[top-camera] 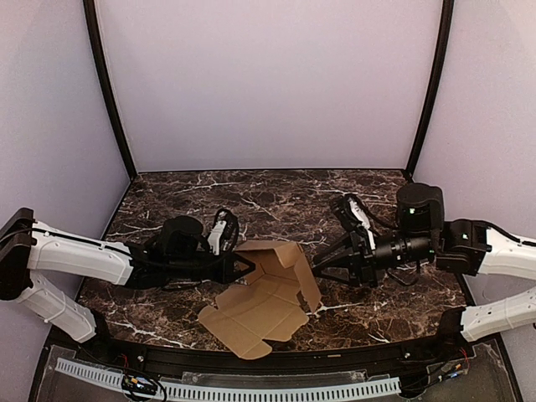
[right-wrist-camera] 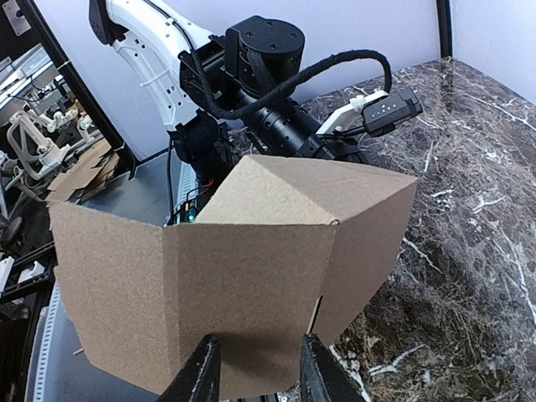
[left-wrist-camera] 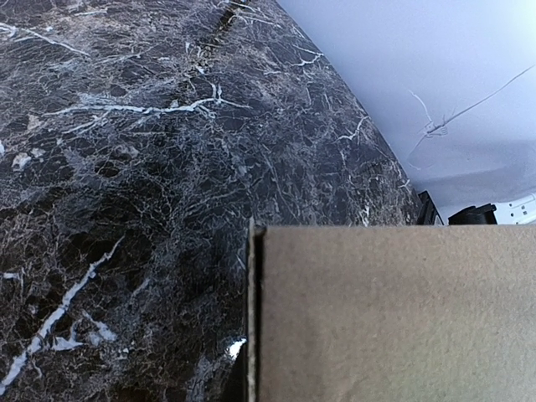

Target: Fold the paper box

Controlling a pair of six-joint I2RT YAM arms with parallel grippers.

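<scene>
The paper box [top-camera: 270, 295] is tan cardboard, partly folded. Its walls stand up at the far side and a flat sheet with tabs lies toward the near edge. My left gripper [top-camera: 244, 267] is at the box's left wall. In the left wrist view a cardboard panel [left-wrist-camera: 394, 314] fills the lower right and hides the fingers. My right gripper [top-camera: 322, 262] is at the box's right side. In the right wrist view its fingers [right-wrist-camera: 203, 377] are spread, with their tips close against a standing wall of the box [right-wrist-camera: 251, 285]. Nothing is between them.
The dark marble table [top-camera: 276, 197] is enclosed by pale walls at the back and sides. A white perforated rail [top-camera: 251, 389] runs along the near edge. The left arm [right-wrist-camera: 268, 100] shows behind the box in the right wrist view.
</scene>
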